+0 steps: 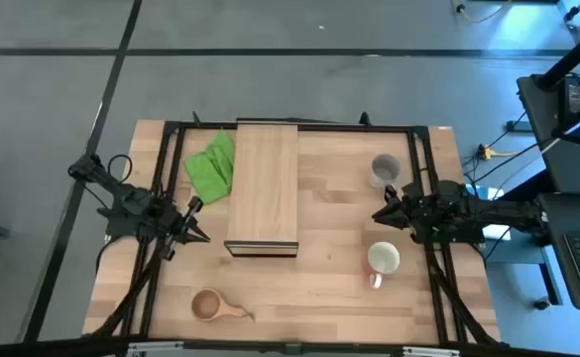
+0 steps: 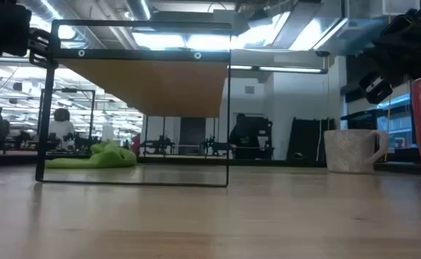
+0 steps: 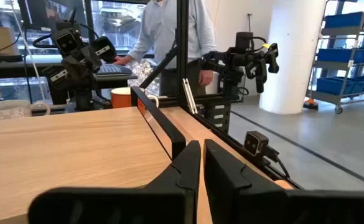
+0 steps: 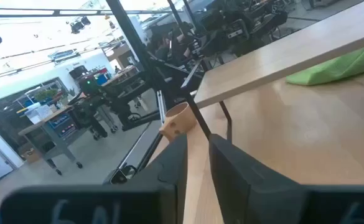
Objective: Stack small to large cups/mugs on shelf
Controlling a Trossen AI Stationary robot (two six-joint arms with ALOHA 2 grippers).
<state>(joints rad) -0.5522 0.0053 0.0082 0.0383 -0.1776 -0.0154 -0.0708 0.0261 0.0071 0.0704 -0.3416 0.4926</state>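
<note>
Left gripper (image 1: 199, 237) clenched empty beside the shelf (image 1: 263, 185); right gripper (image 1: 381, 215) slightly parted, empty, between grey mug (image 1: 385, 169) and red mug (image 1: 383, 260).

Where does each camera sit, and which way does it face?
High: overhead, straight down on shelf; both arms show.
Low: at tabletop height, level across to the shelf, grey mug.
Left wrist: past left claw toward right claw.
Right wrist: past right claw toward wooden cup.
All four share the shelf.
</note>
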